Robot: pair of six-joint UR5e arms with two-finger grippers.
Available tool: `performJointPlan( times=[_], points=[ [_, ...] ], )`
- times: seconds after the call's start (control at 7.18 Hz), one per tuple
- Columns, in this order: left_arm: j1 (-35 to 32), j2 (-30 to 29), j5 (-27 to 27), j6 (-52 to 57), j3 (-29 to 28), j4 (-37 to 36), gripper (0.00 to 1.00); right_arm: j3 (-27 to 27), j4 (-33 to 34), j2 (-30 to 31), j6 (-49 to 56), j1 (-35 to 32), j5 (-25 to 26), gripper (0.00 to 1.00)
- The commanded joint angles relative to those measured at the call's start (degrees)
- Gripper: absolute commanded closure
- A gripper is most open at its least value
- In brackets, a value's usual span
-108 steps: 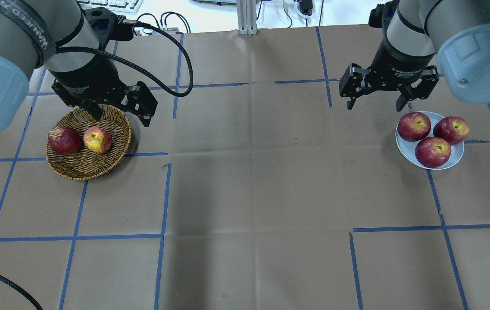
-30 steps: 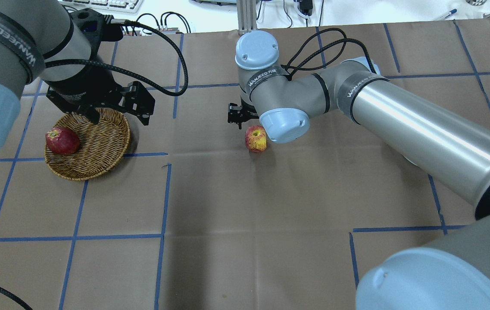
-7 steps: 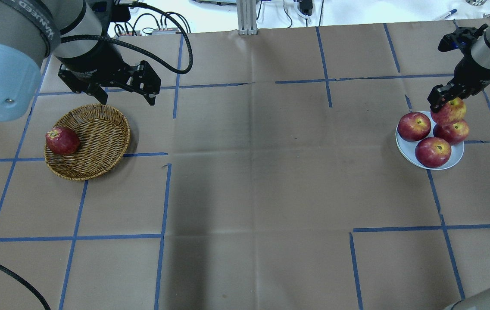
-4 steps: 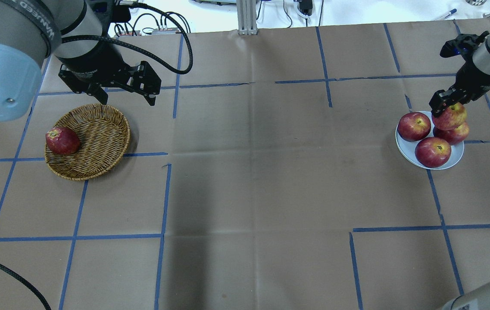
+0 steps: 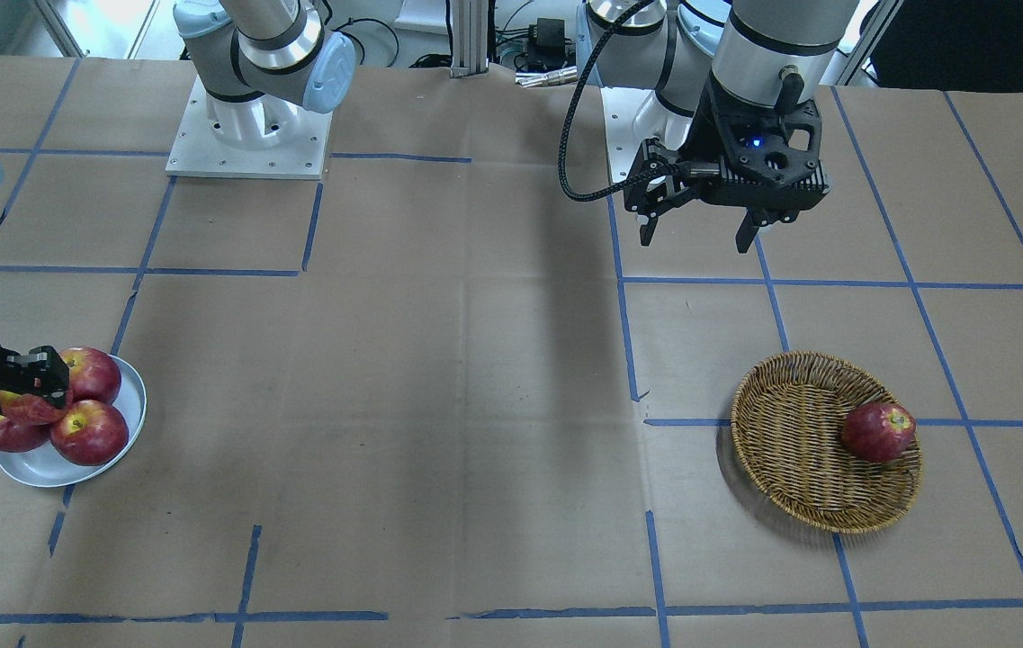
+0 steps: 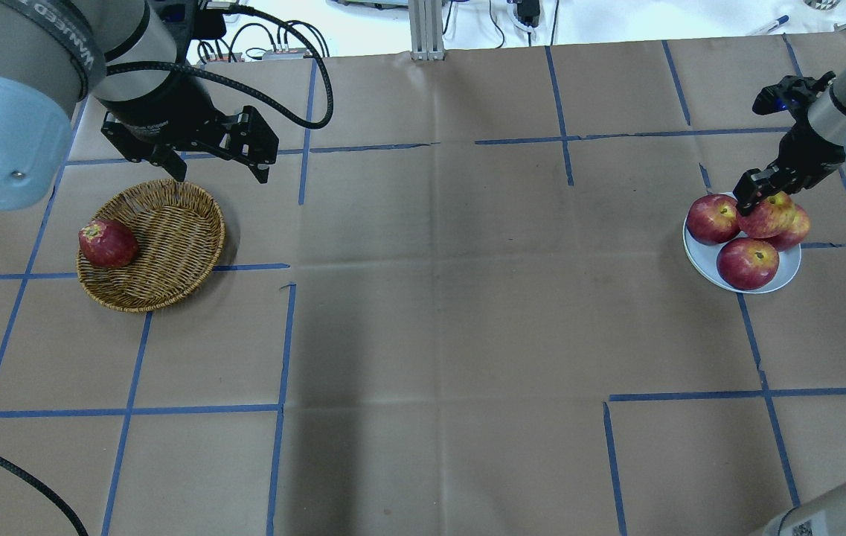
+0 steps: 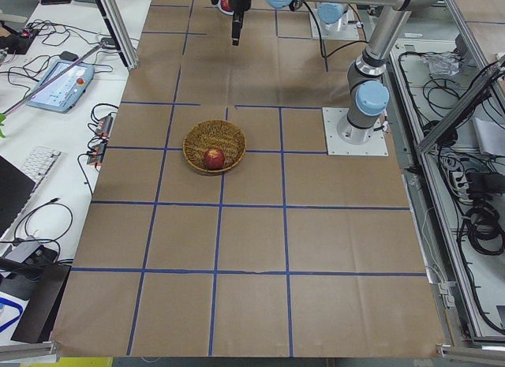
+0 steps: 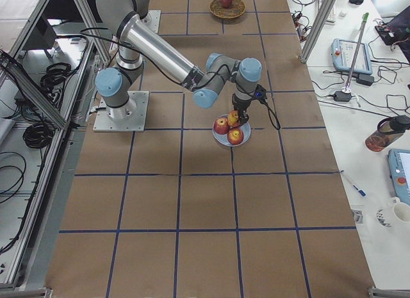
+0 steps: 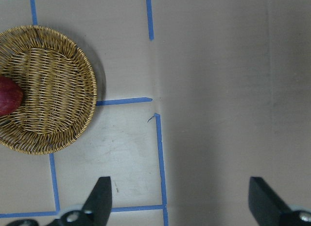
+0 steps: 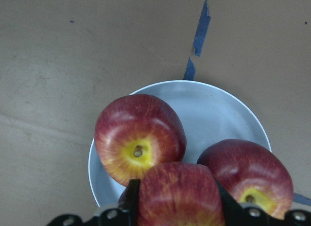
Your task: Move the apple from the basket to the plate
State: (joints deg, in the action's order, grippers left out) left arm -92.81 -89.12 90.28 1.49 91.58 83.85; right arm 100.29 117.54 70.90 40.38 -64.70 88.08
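At the far right end of the desk [image 6: 430, 298], the right pincer [image 6: 763, 199] is pinching the apple [image 6: 771, 214] between its two fingers and holding it over the plate [image 6: 699, 257], above the gap among three darker apples [image 6: 747, 263] lying there. From the wrist view we are seeing only the apple's red, streaked flank. Its lower part is running off the bottom edge, so we cannot tell whether it is touching the fruit beneath. One of the three dark apples is showing only as a sliver behind the held one in the overhead view, and the wrist view is not showing it at all. The pincer's far finger is hiding behind the apple from above.

Well apart, on the other side, the left pincer [image 6: 218, 165] is hanging with its fingers spread wide and gripping nothing, just beyond the far rim of the basket [image 6: 170, 246]. A single dark red apple [image 6: 108, 243] is lying against the basket's left wall. In the left wrist view it is being cut off by the frame edge.

Blue tape lines are crossing the brown paper that covers the desk.

White lettering on the left arm's band seems to read WANJEED. A small label on the pincer body is too fine for us to read.
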Motion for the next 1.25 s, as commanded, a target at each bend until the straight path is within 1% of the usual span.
performJointPlan(
  times=[0.0, 0.42, 0.56, 0.7, 0.84, 0.98, 1.11],
  points=[
    [0.0, -0.1, 0.0, 0.0, 0.0, 0.0, 0.01, 0.0, 0.1, 0.0, 0.0, 0.0, 0.1, 0.01],
    [0.0, -0.3, 0.0, 0.0, 0.0, 0.0, 0.01, -1.4, 0.1, 0.9, 0.0, -0.1, 0.9, 0.00],
    [0.0, -0.4, 0.0, 0.0, 0.0, 0.0, 0.01, -3.7, -0.6, 1.3, -0.5, -0.2, 0.5, 0.00],
    [0.0, -0.4, 0.1, 0.0, 0.1, 0.0, 0.01, -6.7, -3.4, 2.4, -0.7, -0.7, 0.3, 0.00],
    [0.0, -0.2, 0.1, 0.0, 0.1, 0.0, 0.01, -9.9, -9.0, 4.8, -2.5, -1.7, 0.2, 0.00],
    [0.0, -0.2, 0.1, 0.0, 0.1, 0.0, 0.01, -12.0, -14.0, 7.4, -5.5, -4.4, 0.9, 0.00],
    [0.0, -0.4, 0.1, 0.0, 0.1, 0.0, 0.01, -12.3, -17.5, 9.8, -11.2, -7.1, 1.0, 0.00]
  ],
)
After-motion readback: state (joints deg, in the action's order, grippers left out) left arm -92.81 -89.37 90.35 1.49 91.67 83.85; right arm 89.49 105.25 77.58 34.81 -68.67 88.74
